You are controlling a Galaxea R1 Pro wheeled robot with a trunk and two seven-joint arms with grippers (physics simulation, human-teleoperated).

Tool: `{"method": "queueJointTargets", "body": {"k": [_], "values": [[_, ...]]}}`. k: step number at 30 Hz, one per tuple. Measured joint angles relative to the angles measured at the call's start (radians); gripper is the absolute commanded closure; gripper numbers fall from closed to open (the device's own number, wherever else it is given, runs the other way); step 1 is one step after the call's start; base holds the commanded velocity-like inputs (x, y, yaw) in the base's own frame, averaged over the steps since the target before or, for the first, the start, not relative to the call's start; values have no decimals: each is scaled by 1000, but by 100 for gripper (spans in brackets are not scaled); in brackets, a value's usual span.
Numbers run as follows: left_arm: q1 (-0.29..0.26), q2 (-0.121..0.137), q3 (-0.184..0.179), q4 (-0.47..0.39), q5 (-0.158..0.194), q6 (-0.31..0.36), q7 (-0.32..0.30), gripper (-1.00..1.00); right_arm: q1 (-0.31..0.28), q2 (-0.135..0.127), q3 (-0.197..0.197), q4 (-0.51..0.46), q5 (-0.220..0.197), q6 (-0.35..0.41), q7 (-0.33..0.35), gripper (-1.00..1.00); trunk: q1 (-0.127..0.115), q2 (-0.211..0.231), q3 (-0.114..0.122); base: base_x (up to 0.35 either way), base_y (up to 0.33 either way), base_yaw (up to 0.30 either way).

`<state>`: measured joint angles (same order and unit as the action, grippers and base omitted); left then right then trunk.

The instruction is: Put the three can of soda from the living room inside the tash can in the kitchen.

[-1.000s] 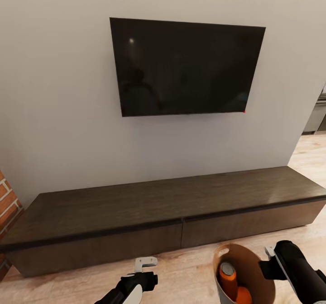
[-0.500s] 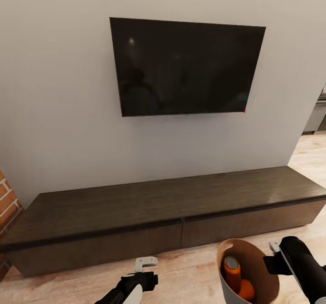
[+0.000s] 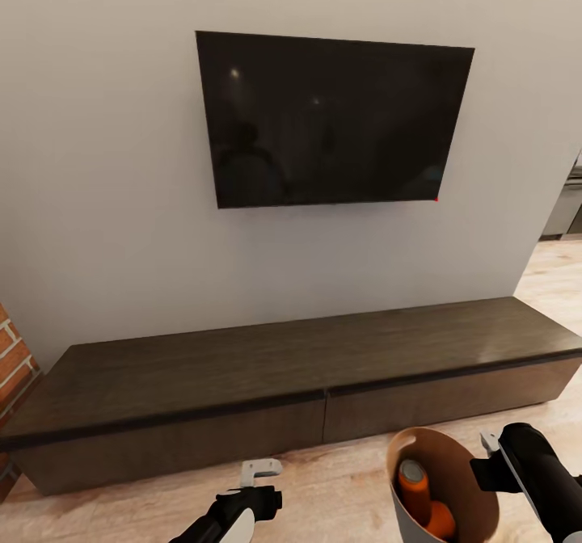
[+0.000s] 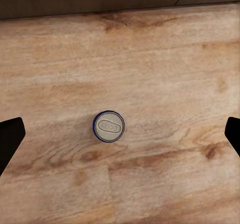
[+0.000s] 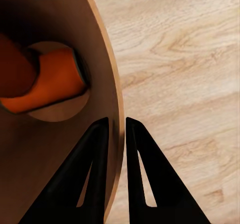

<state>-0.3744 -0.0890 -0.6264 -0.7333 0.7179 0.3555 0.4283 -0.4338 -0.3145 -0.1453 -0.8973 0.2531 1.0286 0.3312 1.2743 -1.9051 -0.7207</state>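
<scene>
Inside the pale tapered trash bin [image 3: 404, 519] with the tan interior, two orange soda cans [image 3: 414, 490] are lying, the right gripper [image 5: 116, 126] clenching its rim. Beside it, over the wood floor [image 4: 165, 59], the left gripper [image 4: 120, 134] is hanging wide apart above an upright blue-sided soda can [image 4: 109, 126].

I see a black TV [image 3: 333, 119] on the grey wall [image 3: 97, 163], low dark-wood cabinet [image 3: 283, 381] below, brick [image 3: 12, 365] at far left, wood floor [image 4: 150, 59].

The head camera looks forward and down at the TV [image 3: 333, 119] wall and cabinet [image 3: 283, 365]. The left wrist camera faces straight down at the floor [image 4: 165, 54]. The right wrist camera sits close over the bin [image 5: 112, 109] rim, also seen from the head.
</scene>
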Motion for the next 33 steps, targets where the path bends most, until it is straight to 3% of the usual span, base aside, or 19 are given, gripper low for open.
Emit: {"method": "queueJointTargets", "body": {"k": [17,26,33], "values": [[0,-1,-1,0,-2,0,1,-100,1,1,1,0,2,1,0,100,0,0,0,195,-153,0],[1,-2,-2,0,-4,-1,4,-100,-1,4,2,0,-13,4,2,100,0,0,0,-6,-104,0],[2,-2,-1,0,-5,-1,5,-100,-1,7,3,0,17,0,-2,100,0,0,0,9,-202,0]]}}
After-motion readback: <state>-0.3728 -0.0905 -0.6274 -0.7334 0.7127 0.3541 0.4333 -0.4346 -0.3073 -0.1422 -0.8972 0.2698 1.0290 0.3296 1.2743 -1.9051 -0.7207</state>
